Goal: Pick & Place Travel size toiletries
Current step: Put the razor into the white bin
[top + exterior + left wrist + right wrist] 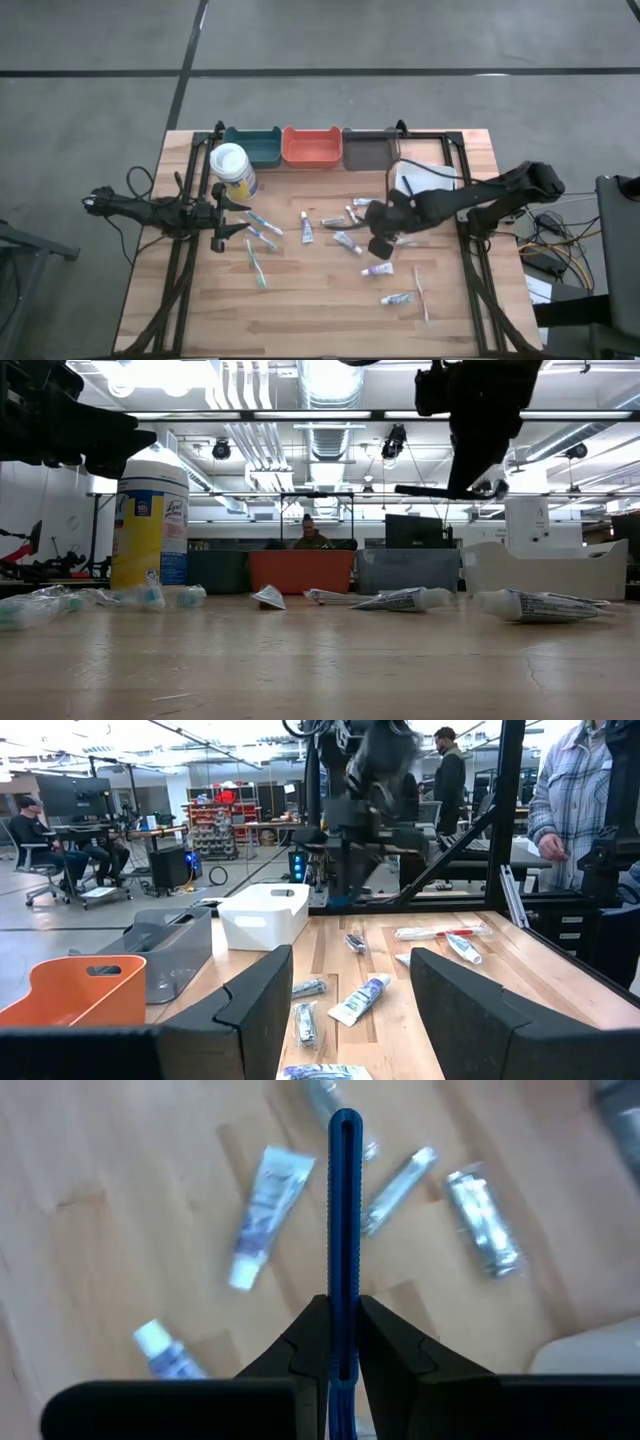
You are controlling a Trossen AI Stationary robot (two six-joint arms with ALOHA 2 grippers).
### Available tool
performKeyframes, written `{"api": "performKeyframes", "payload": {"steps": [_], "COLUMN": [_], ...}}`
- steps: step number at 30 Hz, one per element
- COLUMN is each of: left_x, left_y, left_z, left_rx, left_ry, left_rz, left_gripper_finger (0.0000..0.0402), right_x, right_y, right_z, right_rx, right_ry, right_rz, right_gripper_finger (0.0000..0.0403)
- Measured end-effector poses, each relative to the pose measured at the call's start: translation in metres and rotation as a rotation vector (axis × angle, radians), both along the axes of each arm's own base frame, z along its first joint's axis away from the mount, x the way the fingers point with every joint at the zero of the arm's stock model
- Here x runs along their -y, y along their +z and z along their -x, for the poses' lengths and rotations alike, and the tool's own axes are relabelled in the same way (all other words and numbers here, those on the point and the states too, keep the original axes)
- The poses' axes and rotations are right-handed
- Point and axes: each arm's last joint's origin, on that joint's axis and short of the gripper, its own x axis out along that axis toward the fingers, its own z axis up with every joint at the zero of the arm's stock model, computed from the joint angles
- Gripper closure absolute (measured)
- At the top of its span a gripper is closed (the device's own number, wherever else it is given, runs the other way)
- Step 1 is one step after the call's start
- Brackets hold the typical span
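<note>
Right gripper (343, 1355): fingers pinched tight on a slim blue comb (344, 1230), which is held lengthwise between the pads and sticks out ahead of them. In the high view this gripper (381, 243) is seen above the middle of the table (320, 310), lifted off the wood; from the low view it (470, 485) is seen hanging well above the surface.

Below and around the held comb, small tubes are scattered on the wood: a white tube with a blue mark (262, 1215), two silver tubes (482, 1220) and a capped tube (165, 1352) nearer the wrist.

Left gripper (222, 217): parked at the table's left side, fingers (255, 1010) spread apart with nothing between them. Just beside it a wipes canister (232, 168) is standing upright.

More toiletries are spread across the table centre: a teal toothbrush (257, 263), a pink toothbrush (421, 291), several mini tubes (307, 228).

Along the far edge a teal bin (252, 147), orange bin (311, 147) and grey bin (369, 150) are lined up side by side; a white bin (425, 178) sits to the right of them.

People are visible in the room beyond the table.
</note>
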Motion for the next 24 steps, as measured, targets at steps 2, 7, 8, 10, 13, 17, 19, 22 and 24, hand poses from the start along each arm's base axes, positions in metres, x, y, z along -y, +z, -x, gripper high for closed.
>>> {"api": "performKeyframes", "payload": {"steps": [2,7,8,10,13,17,19,22,24], "left_x": [0.000,0.000,0.000,0.000,0.000,0.000,0.000,0.000,0.000], "left_y": [0.000,0.000,0.000,0.000,0.000,0.000,0.000,0.000,0.000], "left_z": [0.000,0.000,0.000,0.000,0.000,0.000,0.000,0.000,0.000], "left_rx": [0.000,0.000,0.000,0.000,0.000,0.000,0.000,0.000,0.000], "left_ry": [0.000,0.000,0.000,0.000,0.000,0.000,0.000,0.000,0.000], "left_rz": [0.000,0.000,0.000,0.000,0.000,0.000,0.000,0.000,0.000], "left_gripper_finger": [0.0193,0.0193,0.0193,0.0193,0.0193,0.0193,0.0193,0.0193,0.0193], "right_x": [0.008,0.035,0.041,0.053,0.069,0.090,0.099,0.111,0.118], "right_y": [0.005,0.012,0.013,0.014,0.014,0.013,0.012,0.011,0.011], "right_z": [0.002,0.011,0.013,0.016,0.022,0.031,0.037,0.045,0.049], "right_rx": [0.022,0.021,0.016,0.016,0.010,0.014,0.010,0.014,0.009], "right_ry": [-0.038,-0.142,-0.165,-0.214,-0.278,-0.366,-0.408,-0.475,-0.525], "right_rz": [0.029,0.052,0.053,0.054,0.055,0.056,0.056,0.052,0.045], "right_gripper_finger": [0.0366,0.0366,0.0366,0.0366,0.0367,0.0364,0.0360,0.0356,0.0356]}}
